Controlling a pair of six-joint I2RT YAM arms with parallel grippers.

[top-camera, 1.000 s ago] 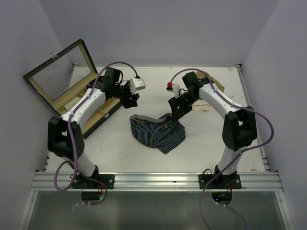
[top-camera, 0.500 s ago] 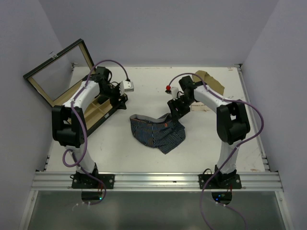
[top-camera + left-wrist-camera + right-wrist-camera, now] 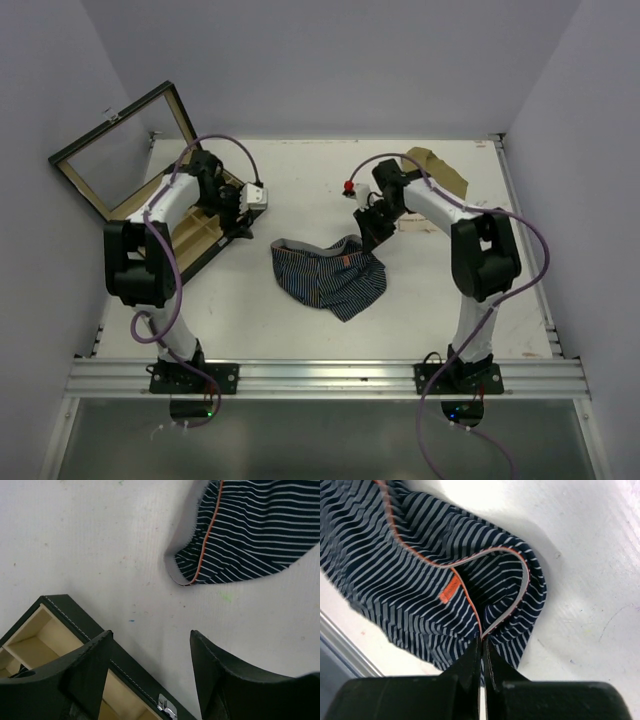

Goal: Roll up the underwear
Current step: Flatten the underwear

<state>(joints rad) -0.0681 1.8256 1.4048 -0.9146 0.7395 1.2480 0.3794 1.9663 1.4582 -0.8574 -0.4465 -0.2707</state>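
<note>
Now, on white table [image 3: 300, 320] between lilac walls [image 3: 330, 60], right hand [image 3: 482, 645] pinches underwear [image 3: 420, 580]; left hand [image 3: 150, 637] gapes.

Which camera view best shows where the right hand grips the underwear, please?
The right wrist view: it shows the right hand closed on a waistband fold of the underwear. The top external view shows that hand at the garment's far edge, the pinch too small to see. The left wrist view shows just part of the striped garment and part of the box.

One underwear [image 3: 330, 275], one box [image 3: 65, 615], two arms [image 3: 165, 215] [image 3: 450, 210]
</note>
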